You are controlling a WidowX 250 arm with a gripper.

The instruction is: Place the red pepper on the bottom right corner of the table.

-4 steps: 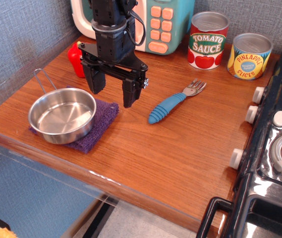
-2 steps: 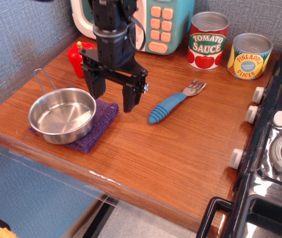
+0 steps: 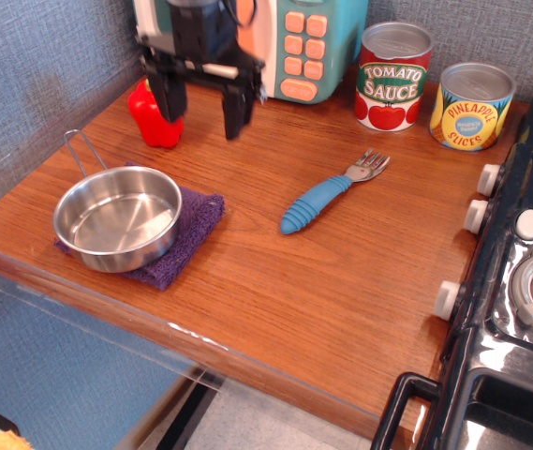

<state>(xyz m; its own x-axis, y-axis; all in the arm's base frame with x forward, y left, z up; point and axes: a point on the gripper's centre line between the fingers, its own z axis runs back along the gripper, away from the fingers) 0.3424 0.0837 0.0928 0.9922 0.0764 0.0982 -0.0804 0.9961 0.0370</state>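
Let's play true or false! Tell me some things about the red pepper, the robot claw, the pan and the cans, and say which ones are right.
1. The red pepper sits at the back left of the table. True.
2. The gripper is squeezing the pepper. False: it is open, with the pepper beside its left finger.
3. The pan rests on a purple cloth. True.
4. The fork lies inside the pan. False: it lies on the table.
5. Two cans stand at the back. True.

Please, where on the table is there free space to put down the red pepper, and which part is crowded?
The table is bare between the fork, the stove knobs and the front edge. Crowded: the back, with the cans and toy microwave, and the left, where the open gripper is beside the red pepper, above the pan.
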